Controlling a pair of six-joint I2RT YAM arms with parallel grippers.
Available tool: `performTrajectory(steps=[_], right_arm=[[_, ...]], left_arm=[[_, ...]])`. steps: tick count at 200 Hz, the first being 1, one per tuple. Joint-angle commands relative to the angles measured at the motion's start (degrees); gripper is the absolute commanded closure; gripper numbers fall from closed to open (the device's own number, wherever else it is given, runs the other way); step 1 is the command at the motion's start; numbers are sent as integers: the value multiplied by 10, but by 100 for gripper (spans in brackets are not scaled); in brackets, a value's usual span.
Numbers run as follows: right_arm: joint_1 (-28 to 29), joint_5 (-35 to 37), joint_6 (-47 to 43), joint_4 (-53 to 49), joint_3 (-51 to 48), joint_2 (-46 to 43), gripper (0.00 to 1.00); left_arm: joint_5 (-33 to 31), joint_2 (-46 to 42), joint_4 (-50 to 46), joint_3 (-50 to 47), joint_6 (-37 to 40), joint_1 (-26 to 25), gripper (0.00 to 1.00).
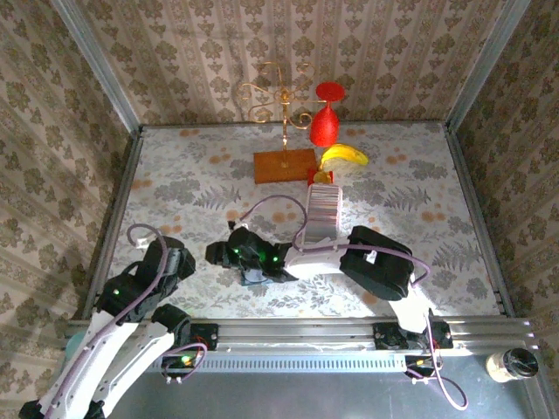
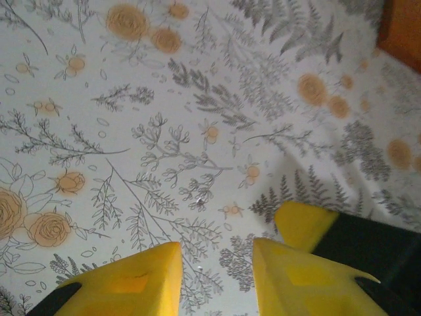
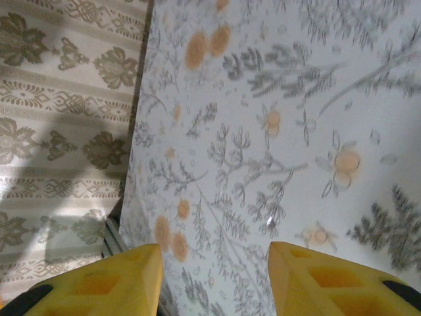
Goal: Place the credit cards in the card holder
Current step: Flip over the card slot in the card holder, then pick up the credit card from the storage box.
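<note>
Left gripper (image 2: 217,280): yellow fingers (image 2: 135,283) parted a moderate way, nothing between them, flowered tablecloth (image 2: 197,131) showing through the gap. Right gripper (image 3: 214,276): fingers (image 3: 322,283) set wider apart, likewise gripping nothing, with the same cloth ahead of them and a wallpapered wall (image 3: 66,99) off to one side.

The wrist cameras give the finger gaps. The overhead camera gives the task's things. There the teal card holder (image 1: 256,278) lies just behind the right gripper's fingers, partly tucked under its wrist; which way it points cannot be told. The credit cards (image 1: 323,209) stand as a ribbed row further back beside that arm, well apart from the left gripper. Their long axis runs from the near edge toward the far wall, the far end by a banana (image 1: 345,156).
</note>
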Motion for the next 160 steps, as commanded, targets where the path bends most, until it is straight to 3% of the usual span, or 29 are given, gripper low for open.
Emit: performTrajectory(steps=[1,38,66,81,100,111,124,140,160], right_arm=[[-38,-4,-70,-43,-10,-48,52],[-136,-33,-257,-202,-35,-188,52],[-206,-89,-469,-294,-49,-297,53],[-235,-139,-641,-366,-49,-347,53],[-242,-175,-938,-523,-40,-401,46],[-243,-167,-1072,-636,-23,-410,44],[-250,-145,-1164,-744,4,-399,44],[-257,-102,-1226,-834,35,-371,44],[-257,-29,-1260,-866,43,-313,44]], left_arm=[[-6,-6,-19,21,15,3,64],[75,8,51,-13,36,4,60],[181,54,148,-56,63,4,54],[232,89,204,-78,72,5,53],[273,132,260,-99,77,5,53],[283,152,282,-107,84,5,53],[286,170,299,-114,89,6,53],[289,187,313,-121,96,6,53],[293,196,325,-132,99,6,53]])
